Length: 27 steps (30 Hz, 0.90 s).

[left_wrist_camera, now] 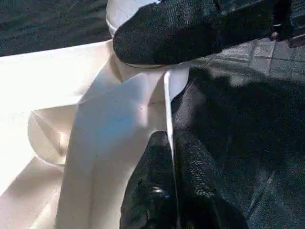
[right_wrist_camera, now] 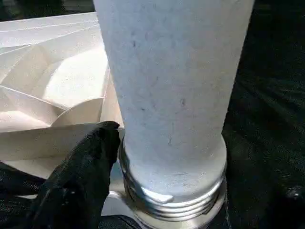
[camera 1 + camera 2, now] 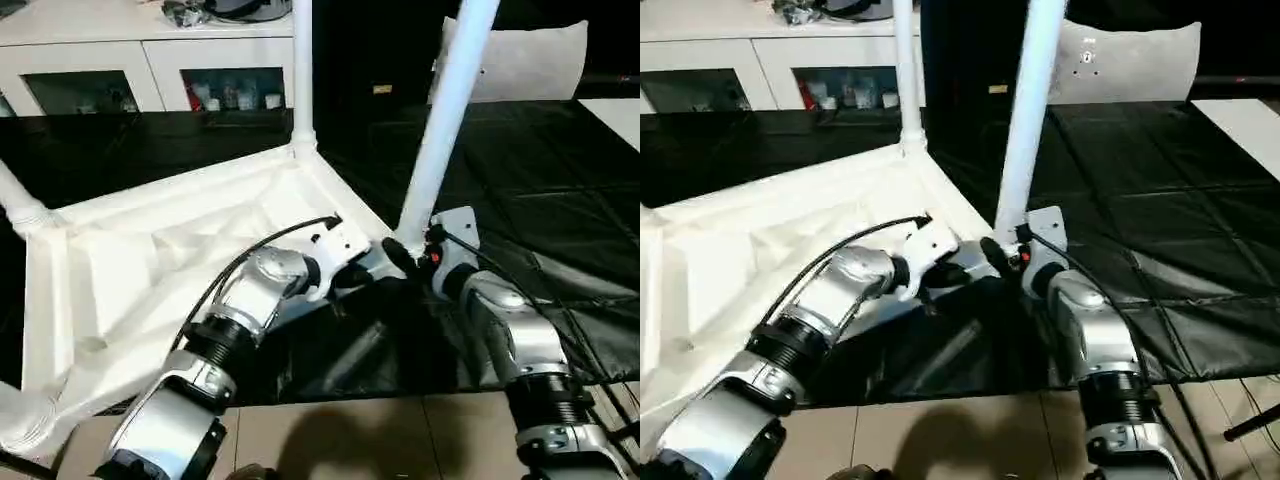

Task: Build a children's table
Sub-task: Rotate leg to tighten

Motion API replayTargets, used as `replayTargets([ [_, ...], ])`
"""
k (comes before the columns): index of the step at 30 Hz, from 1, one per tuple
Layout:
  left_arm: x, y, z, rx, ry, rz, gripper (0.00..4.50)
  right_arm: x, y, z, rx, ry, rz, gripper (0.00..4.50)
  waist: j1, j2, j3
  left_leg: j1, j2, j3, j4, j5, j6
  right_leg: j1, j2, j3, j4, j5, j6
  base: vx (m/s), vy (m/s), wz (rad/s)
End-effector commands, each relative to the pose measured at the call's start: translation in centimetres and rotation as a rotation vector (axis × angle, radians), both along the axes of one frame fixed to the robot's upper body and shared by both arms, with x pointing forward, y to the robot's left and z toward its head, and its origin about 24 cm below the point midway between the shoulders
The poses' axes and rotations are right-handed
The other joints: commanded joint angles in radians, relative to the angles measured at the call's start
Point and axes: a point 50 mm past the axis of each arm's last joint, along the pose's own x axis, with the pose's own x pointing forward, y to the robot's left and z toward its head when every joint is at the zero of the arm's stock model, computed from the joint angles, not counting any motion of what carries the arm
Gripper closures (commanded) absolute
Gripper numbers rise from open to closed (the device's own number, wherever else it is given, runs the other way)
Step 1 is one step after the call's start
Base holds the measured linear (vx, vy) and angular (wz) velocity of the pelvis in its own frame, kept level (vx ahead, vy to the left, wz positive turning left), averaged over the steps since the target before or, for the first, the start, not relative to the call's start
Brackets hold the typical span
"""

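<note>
Table top upside-down on black mat, L end effector clamped on its rim, R end effector apart round leg.

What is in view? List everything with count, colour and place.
table top: one, white, upside down on the mat
legs: two white, upright at corners; what look like two more, cut off at the left
mat: one, black, over a raised work table
cabinet: one, white, glass doors, at the back
panel: one, white, far right
left gripper: black, shut on the table top's rim
right gripper: black, at the nearer upright leg's base
</note>
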Motion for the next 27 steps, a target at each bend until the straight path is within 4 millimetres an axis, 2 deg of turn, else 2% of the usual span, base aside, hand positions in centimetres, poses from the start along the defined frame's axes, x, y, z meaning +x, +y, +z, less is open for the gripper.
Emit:
replayTargets([
  [1,0.6,0.0,1.8,0.005,-0.098,-0.037,4.5,-1.1,1.4,-0.9,0.045,0.037,0.127,0.63,0.004,-0.006,-0.059,0.022,0.055,-0.031,-0.074,-0.258,0.022,0.029,-0.071,0.035,-0.088,-0.183,-0.212,0.0,0.0,0.0],
  [3,0.6,0.3,1.8,0.013,-0.101,-0.057,4.5,-1.2,1.0,-0.6,0.033,0.016,0.154,0.32,0.004,-0.006,-0.061,0.022,0.056,-0.031,-0.074,-0.253,0.022,0.03,-0.07,0.035,-0.084,-0.159,-0.216,0.0,0.0,0.0],
  [4,0.6,0.8,1.8,0.022,-0.103,-0.079,4.5,-1.3,0.5,-0.3,0.019,-0.007,0.179,0.32,0.004,-0.004,-0.061,0.022,0.057,-0.032,-0.074,-0.251,0.022,0.03,-0.071,0.034,-0.084,-0.153,-0.219,0.0,0.0,0.0],
  [5,0.6,1.1,1.8,0.028,-0.105,-0.094,4.5,-1.3,0.1,-0.1,0.01,-0.021,0.196,0.24,0.005,-0.007,-0.062,0.02,0.055,-0.03,-0.071,-0.25,0.029,0.033,-0.071,0.034,-0.083,-0.14,-0.222,0.0,0.0,0.0],
  [7,0.6,1.5,1.7,0.034,-0.099,-0.117,4.5,-1.4,-0.5,0.2,-0.001,-0.036,0.216,0.08,0.006,-0.005,-0.062,0.019,0.056,-0.029,-0.068,-0.22,0.044,0.033,-0.071,0.034,-0.079,-0.1,-0.233,0.0,0.0,0.0],
  [9,0.3,2.8,1.5,0.061,-0.079,-0.196,4.5,-2.3,-1.5,1.1,-0.033,-0.062,0.369,0.03,0.01,-0.007,-0.063,0.019,0.057,-0.029,-0.066,-0.22,0.053,0.037,-0.071,0.033,-0.078,-0.099,-0.236,0.0,0.0,0.0],
  [13,-0.5,3.8,1.3,0.088,-0.065,-0.337,4.5,-3.1,-2.1,1.7,-0.077,-0.054,0.528,0.03,0.016,-0.004,-0.065,0.018,0.061,-0.026,-0.061,-0.176,0.08,0.035,-0.072,0.031,-0.066,-0.023,-0.259,0.0,0.0,0.0],
  [16,-1.1,4.3,1.3,0.099,-0.048,-0.428,4.5,-3.1,-2.3,1.9,-0.128,-0.067,0.589,0.03,0.026,-0.003,-0.067,0.02,0.063,-0.024,-0.058,-0.165,0.085,0.032,-0.074,0.03,-0.064,-0.02,-0.272,0.0,0.0,0.0],
  [17,-1.3,4.5,1.3,0.106,-0.039,-0.453,4.5,-3.1,-2.3,2.0,-0.148,-0.079,0.609,0.03,0.031,-0.007,-0.067,0.022,0.064,-0.022,-0.057,-0.16,0.085,0.03,-0.074,0.031,-0.063,-0.019,-0.272,0.0,0.0,0.0],
  [19,-1.5,4.7,1.2,0.12,-0.025,-0.5,4.5,-3.1,-2.2,2.1,-0.153,-0.087,0.651,0.03,0.041,-0.004,-0.066,0.025,0.065,-0.021,-0.057,-0.17,0.078,0.027,-0.074,0.03,-0.062,-0.035,-0.274,0.0,0.0,0.0],
  [21,-1.7,4.9,1.2,0.137,-0.022,-0.54,4.5,-3.1,-2.2,2.2,-0.142,-0.085,0.685,0.03,0.044,-0.004,-0.065,0.024,0.066,-0.022,-0.06,-0.189,0.073,0.027,-0.074,0.03,-0.063,-0.059,-0.269,0.0,0.0,0.0],
  [22,-1.8,5.1,1.2,0.152,-0.017,-0.569,4.5,-3.1,-2.1,2.3,-0.143,-0.085,0.72,0.03,0.046,-0.015,-0.065,0.024,0.065,-0.021,-0.059,-0.189,0.071,0.029,-0.077,0.031,-0.061,-0.071,-0.268,0.0,0.0,0.0],
  [24,-1.7,5.2,1.3,0.168,-0.015,-0.595,4.5,-3.1,-2.0,2.1,-0.154,-0.082,0.774,0.03,0.048,-0.01,-0.064,0.024,0.067,-0.021,-0.06,-0.196,0.066,0.026,-0.078,0.031,-0.064,-0.092,-0.263,0.0,0.0,0.0],
  [25,-1.7,5.2,1.4,0.168,-0.013,-0.6,4.5,-3.1,-1.9,2.1,-0.161,-0.083,0.797,0.03,0.048,-0.018,-0.064,0.025,0.066,-0.02,-0.06,-0.198,0.064,0.026,-0.076,0.03,-0.065,-0.097,-0.262,0.0,0.0,0.0],
  [27,-1.7,5.2,1.5,0.167,-0.013,-0.604,4.5,-3.2,-1.7,1.8,-0.171,-0.07,0.831,0.19,0.051,-0.014,-0.065,0.024,0.066,-0.02,-0.059,-0.189,0.065,0.026,-0.078,0.031,-0.062,-0.092,-0.262,0.0,0.0,0.0],
])
